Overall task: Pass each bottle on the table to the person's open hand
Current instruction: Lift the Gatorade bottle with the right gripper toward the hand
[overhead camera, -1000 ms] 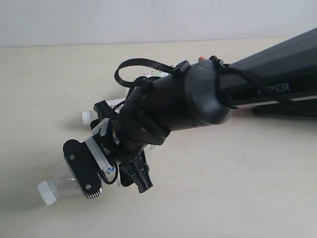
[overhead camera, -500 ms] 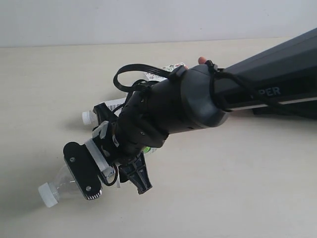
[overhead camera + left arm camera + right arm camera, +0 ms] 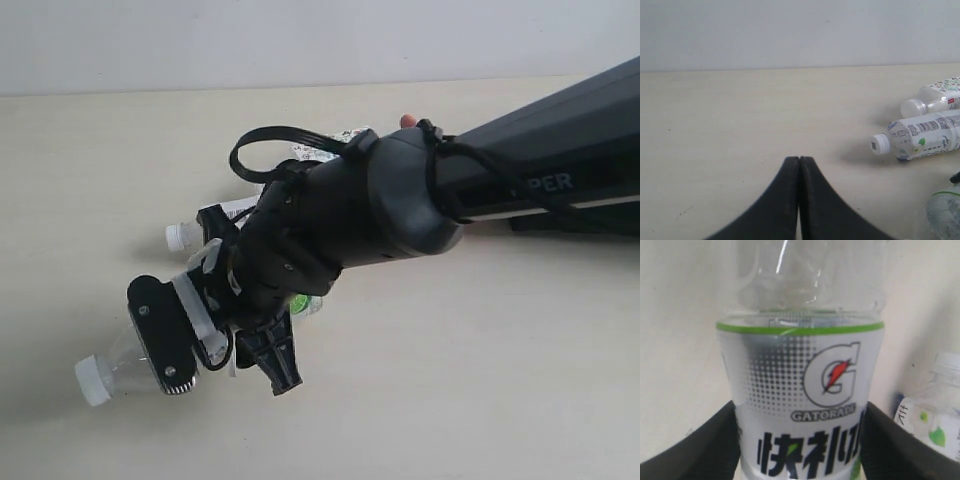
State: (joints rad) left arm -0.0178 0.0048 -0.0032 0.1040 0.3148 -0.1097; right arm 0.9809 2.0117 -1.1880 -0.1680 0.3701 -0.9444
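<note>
While the Gatorade bottle [image 3: 800, 390] is pinched across its label by the right gripper [image 3: 228, 375], low at the table [image 3: 480, 380], its long axis is pointed cap-outward, away from the wrist. The person's open hand [image 3: 407, 121] is glimpsed only as a fingertip beyond the right arm. The left gripper [image 3: 799, 200] is pressed together, empty.

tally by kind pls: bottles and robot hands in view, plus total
Bottles: 3 (Gatorade bottle, gripped; barcode-label bottle and patterned-label bottle, lying down)
Robot hands: 2 (right hand on the Gatorade bottle; left hand shut, empty)
Total: 5
</note>
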